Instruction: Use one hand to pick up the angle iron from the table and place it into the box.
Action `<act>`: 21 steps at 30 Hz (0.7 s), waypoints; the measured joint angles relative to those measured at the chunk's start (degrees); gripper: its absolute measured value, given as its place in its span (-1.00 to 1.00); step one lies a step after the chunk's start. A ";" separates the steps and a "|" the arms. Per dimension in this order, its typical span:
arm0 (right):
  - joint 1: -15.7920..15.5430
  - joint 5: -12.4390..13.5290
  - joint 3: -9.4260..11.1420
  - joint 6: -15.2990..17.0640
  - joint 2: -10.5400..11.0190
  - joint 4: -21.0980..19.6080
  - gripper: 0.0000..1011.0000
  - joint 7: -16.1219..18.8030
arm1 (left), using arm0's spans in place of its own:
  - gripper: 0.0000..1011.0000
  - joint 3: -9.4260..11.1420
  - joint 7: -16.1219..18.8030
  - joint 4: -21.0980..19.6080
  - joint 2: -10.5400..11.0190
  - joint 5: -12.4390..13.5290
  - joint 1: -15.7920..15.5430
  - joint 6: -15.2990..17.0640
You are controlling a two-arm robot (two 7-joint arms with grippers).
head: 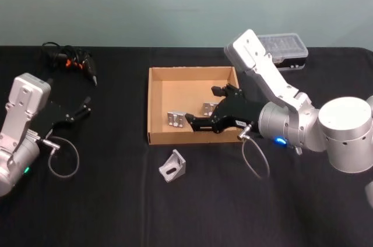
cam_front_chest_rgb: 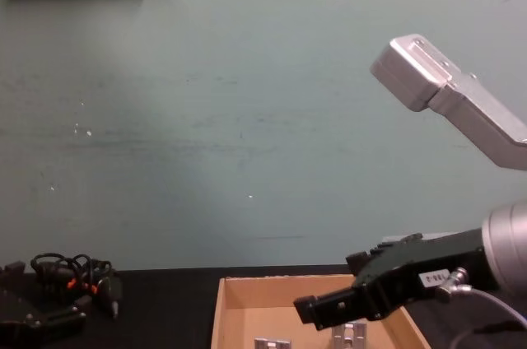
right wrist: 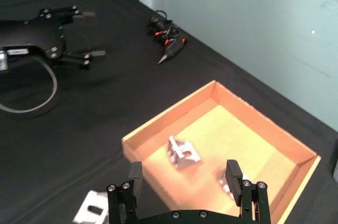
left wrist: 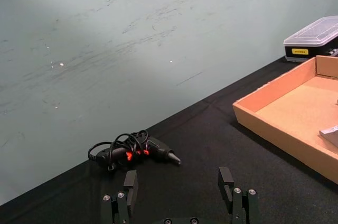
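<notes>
While the right end effector (head: 202, 105) is held over the front right part of the box (head: 175, 138), its two black fingers are spread wide and nothing is gripped between them. One angle iron (head: 173, 165) is seen on the bench (head: 116, 212), just outside the box's front wall on the side of the bench's near edge. It is kept apart from the end effector by that wall. Bare matte black surface is seen on its other sides.

The box is made of plain brown cardboard with low walls. A second angle iron (head: 176, 119) and a third angle iron (head: 210, 108), both silver-grey L-shaped brackets, are held on its floor.

The left end effector (head: 86, 108) is parked open near the bench's left edge. A clear-lidded case (head: 285, 49) is set by the far right corner and a black corded tool (head: 73, 60) by the far left.
</notes>
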 joint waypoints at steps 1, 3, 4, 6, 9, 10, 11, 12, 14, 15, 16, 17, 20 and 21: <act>-0.25 0.08 0.01 0.75 0.25 -0.68 0.98 0.00 | 0.98 0.00 0.00 0.00 0.00 0.00 0.00 0.00; -0.84 0.47 0.00 3.03 0.87 -2.58 0.98 0.45 | 0.98 0.00 0.00 0.00 0.00 0.00 0.00 0.00; -0.98 0.59 -0.05 3.66 1.04 -3.09 0.98 0.63 | 0.98 0.00 0.00 0.00 0.00 0.00 0.00 0.00; -1.21 0.79 -0.27 4.97 1.36 -4.16 0.98 0.96 | 0.98 0.00 0.00 0.00 0.00 0.00 0.00 0.00; -1.55 0.85 -1.04 7.09 1.93 -5.80 0.98 1.52 | 0.98 0.00 0.00 0.00 0.00 0.00 0.00 0.00; -1.70 0.81 -1.47 7.92 2.03 -6.32 0.98 1.62 | 0.98 0.00 0.00 0.00 0.00 0.00 0.00 0.00; -1.76 0.79 -1.69 8.29 2.02 -6.51 0.98 1.63 | 0.98 0.00 0.00 0.00 0.00 0.00 0.00 0.00; -1.84 0.57 -2.15 9.08 1.91 -6.77 0.98 1.59 | 0.98 0.00 0.00 0.00 0.00 0.00 0.00 0.00; -1.92 0.36 -2.57 9.86 1.68 -6.90 0.98 1.54 | 0.98 0.00 0.00 0.00 0.00 0.00 0.00 0.00; -1.95 0.11 -2.90 10.66 1.34 -6.92 0.98 1.32 | 0.98 0.00 0.00 0.00 0.00 0.00 0.00 0.00; -1.97 0.00 -3.07 11.00 1.14 -6.93 0.98 1.25 | 0.98 0.00 0.00 0.00 0.00 0.00 0.00 0.00; -1.98 -0.11 -3.25 11.35 0.94 -6.90 0.98 1.21 | 0.98 0.00 0.00 0.00 0.00 0.00 0.00 0.00; -1.94 -0.71 -3.80 12.44 0.10 -6.42 0.98 0.94 | 0.98 0.00 0.00 0.00 0.00 0.00 0.00 0.00; -1.91 -0.87 -3.90 12.69 -0.16 -6.19 0.98 0.86 | 0.98 0.00 0.00 0.00 0.00 0.00 0.00 0.00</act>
